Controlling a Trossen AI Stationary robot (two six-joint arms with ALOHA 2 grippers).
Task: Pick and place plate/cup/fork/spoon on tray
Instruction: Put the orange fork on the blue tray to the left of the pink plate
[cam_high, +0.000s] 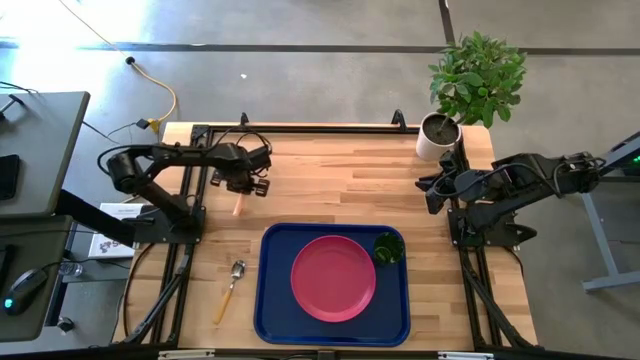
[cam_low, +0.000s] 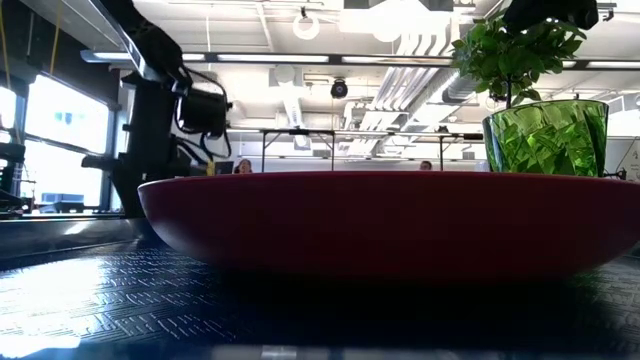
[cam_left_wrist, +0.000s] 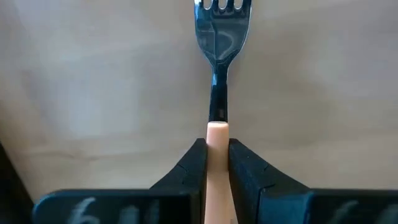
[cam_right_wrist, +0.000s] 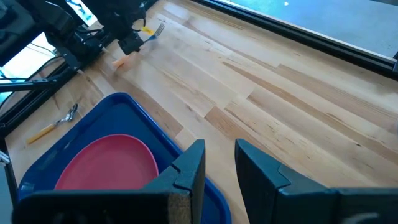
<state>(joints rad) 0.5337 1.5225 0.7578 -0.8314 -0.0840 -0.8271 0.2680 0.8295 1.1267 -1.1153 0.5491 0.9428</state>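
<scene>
The fork (cam_left_wrist: 218, 37) with silver tines and an orange-tan handle is at the table's far left; my left gripper (cam_high: 243, 181) is shut on it, and the handle's free end (cam_high: 238, 208) sticks out toward the near edge. The pink plate (cam_high: 333, 278) lies on the dark-blue tray (cam_high: 275, 300). The green cup (cam_high: 388, 248) stands in the tray's far right corner. The spoon (cam_high: 232, 288) lies on the table left of the tray. My right gripper (cam_high: 430, 192) is open and empty at the table's right side. My left gripper pinches the fork's handle (cam_left_wrist: 217, 134) between its two fingers (cam_left_wrist: 198, 155), at the handle's end next to the metal neck. The fingers lie along the fork, with the tines ahead of them. Whether the fork is lifted clear of the table, I cannot tell.
A white pot with a leafy plant (cam_high: 440, 135) stands at the far right corner, behind my right arm. Bare wood lies between the two grippers, beyond the tray's far rim (cam_right_wrist: 134, 102). The spoon also shows in the right wrist view (cam_right_wrist: 56, 124).
</scene>
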